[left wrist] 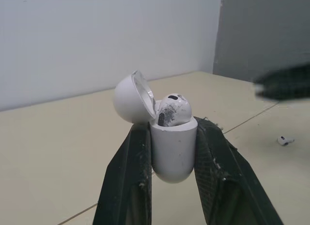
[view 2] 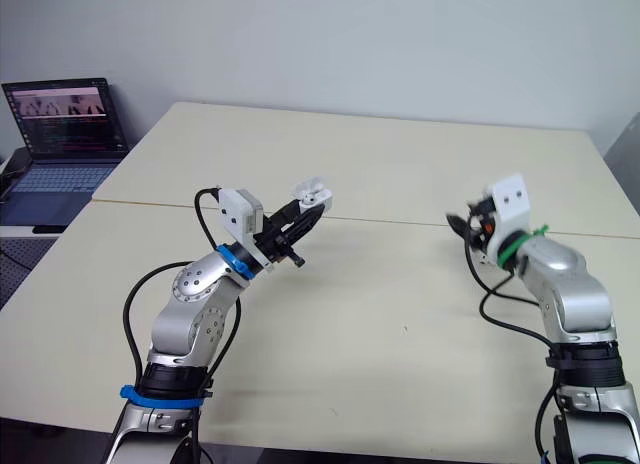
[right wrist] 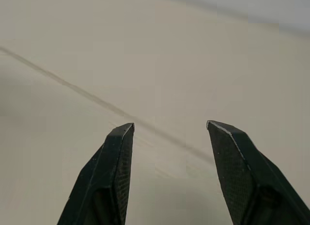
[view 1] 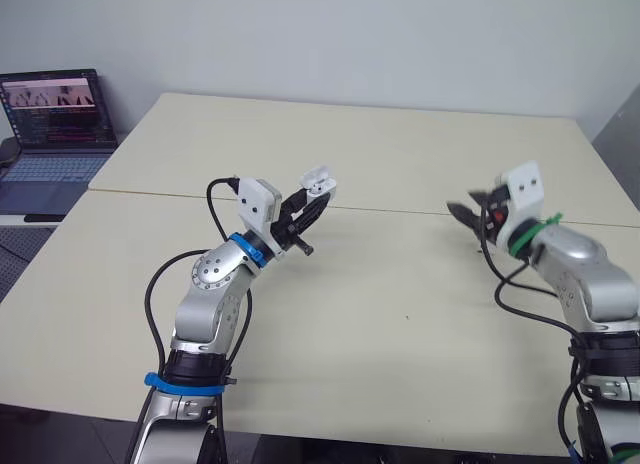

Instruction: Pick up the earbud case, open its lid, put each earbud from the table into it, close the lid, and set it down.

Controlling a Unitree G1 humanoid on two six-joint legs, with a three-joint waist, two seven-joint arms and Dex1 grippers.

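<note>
Left jaws sandwich the earbud case (left wrist: 173, 147) (lid (left wrist: 131, 98) open).

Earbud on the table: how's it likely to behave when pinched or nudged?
The earbud looks tiny, so it is probably very light and apt to skid if nudged. Its rounded shape may let it roll. Lying low on the table, it could slip from the open right tool.
</note>
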